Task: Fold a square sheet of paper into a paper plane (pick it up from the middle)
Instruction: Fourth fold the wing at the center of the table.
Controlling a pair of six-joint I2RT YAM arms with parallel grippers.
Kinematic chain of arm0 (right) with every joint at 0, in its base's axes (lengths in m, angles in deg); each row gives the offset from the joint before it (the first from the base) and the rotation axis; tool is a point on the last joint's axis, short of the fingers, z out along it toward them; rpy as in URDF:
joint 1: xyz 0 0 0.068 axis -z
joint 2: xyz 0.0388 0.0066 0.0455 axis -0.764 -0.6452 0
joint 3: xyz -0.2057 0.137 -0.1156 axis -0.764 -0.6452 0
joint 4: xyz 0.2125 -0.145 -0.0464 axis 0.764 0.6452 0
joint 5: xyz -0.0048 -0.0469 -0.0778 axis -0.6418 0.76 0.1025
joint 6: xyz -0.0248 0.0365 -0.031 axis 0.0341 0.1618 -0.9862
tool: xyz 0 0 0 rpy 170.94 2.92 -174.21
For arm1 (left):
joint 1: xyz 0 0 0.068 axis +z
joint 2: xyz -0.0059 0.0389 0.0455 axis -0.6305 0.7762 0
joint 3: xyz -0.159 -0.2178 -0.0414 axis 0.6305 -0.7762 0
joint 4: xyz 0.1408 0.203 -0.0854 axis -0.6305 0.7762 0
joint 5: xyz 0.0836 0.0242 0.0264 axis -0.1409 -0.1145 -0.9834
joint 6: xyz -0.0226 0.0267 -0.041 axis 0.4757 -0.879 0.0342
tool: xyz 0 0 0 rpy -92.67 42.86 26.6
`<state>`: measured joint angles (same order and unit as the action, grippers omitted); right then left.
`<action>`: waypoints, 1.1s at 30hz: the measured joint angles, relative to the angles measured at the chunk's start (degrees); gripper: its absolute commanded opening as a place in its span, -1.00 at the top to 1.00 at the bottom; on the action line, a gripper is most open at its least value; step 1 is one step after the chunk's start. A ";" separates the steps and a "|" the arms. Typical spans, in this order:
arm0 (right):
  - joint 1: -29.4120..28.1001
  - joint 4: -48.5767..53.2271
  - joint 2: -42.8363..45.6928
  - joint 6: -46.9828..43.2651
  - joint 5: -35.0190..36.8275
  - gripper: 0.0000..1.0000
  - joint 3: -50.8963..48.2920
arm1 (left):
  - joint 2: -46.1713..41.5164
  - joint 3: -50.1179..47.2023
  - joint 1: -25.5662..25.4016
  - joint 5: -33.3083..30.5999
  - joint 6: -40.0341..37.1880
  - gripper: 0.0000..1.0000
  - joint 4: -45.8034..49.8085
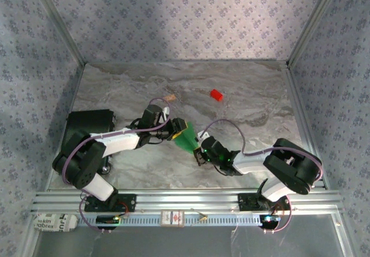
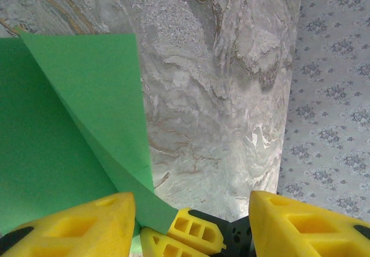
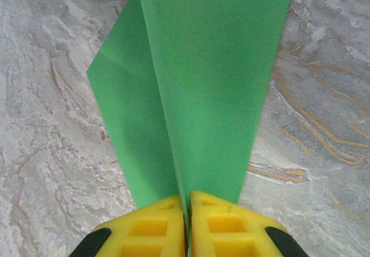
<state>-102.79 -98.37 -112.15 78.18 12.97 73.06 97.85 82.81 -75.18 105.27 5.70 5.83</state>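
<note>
The square sheet of paper, bright green, is folded along a centre crease into a tapering shape and hangs above the marble table between the two arms. My right gripper is shut on the narrow end of the paper, which fans out away from it. My left gripper is open at the paper's other side. Its left finger sits against the green paper and its right finger stands well apart. The right gripper's fingers pinching the paper tip show between them.
A small red block and a tiny tan piece lie on the table farther back. A black box stands at the left by the left arm. Patterned walls enclose three sides; a metal rail runs along the near edge.
</note>
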 measured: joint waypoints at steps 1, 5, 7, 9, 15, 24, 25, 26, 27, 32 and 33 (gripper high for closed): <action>0.26 -0.09 0.00 0.37 -0.66 0.79 0.00 | 0.00 0.00 0.00 -0.02 -0.02 -0.03 0.00; 1.27 -0.94 0.00 1.70 -2.78 0.80 -0.44 | -0.37 -0.44 0.11 -0.26 0.22 0.18 0.04; 1.79 -1.55 0.00 2.43 -3.85 0.81 -0.72 | -0.66 -0.81 0.11 -0.52 0.44 0.38 0.07; 2.34 -2.45 0.00 3.21 -4.90 0.81 -1.20 | -0.76 -1.27 0.11 -0.70 0.63 0.62 -0.07; 3.69 -4.04 -0.07 5.60 -7.82 0.81 -1.95 | -0.46 -2.16 0.11 -0.76 0.81 0.90 -0.81; 5.33 -5.16 -0.39 7.78 -11.39 0.80 -2.36 | 4.87 -1.75 -1.16 1.31 1.51 0.94 -3.91; 5.53 -5.16 -0.39 7.96 -11.76 0.80 -2.36 | 5.42 -1.55 -1.44 1.51 1.53 0.94 -4.00; 5.75 -5.16 -0.39 8.31 -12.20 0.80 -2.36 | 6.01 -1.31 -1.68 1.62 1.55 0.94 -4.24; 5.97 -5.16 -0.39 8.59 -12.59 0.80 -2.34 | 6.51 -1.16 -1.95 1.70 1.64 0.94 -4.72; 7.34 -5.18 -0.63 9.75 -15.26 0.78 -2.23 | 8.52 -0.50 -2.29 1.75 2.56 0.90 -7.04; 7.69 -5.16 -0.87 10.08 -15.91 0.78 -2.10 | 8.81 -0.48 -2.27 1.75 2.64 0.90 -7.26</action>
<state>-95.09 -103.53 -113.02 88.25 -2.94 70.96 106.65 82.33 -77.46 107.02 8.35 -1.42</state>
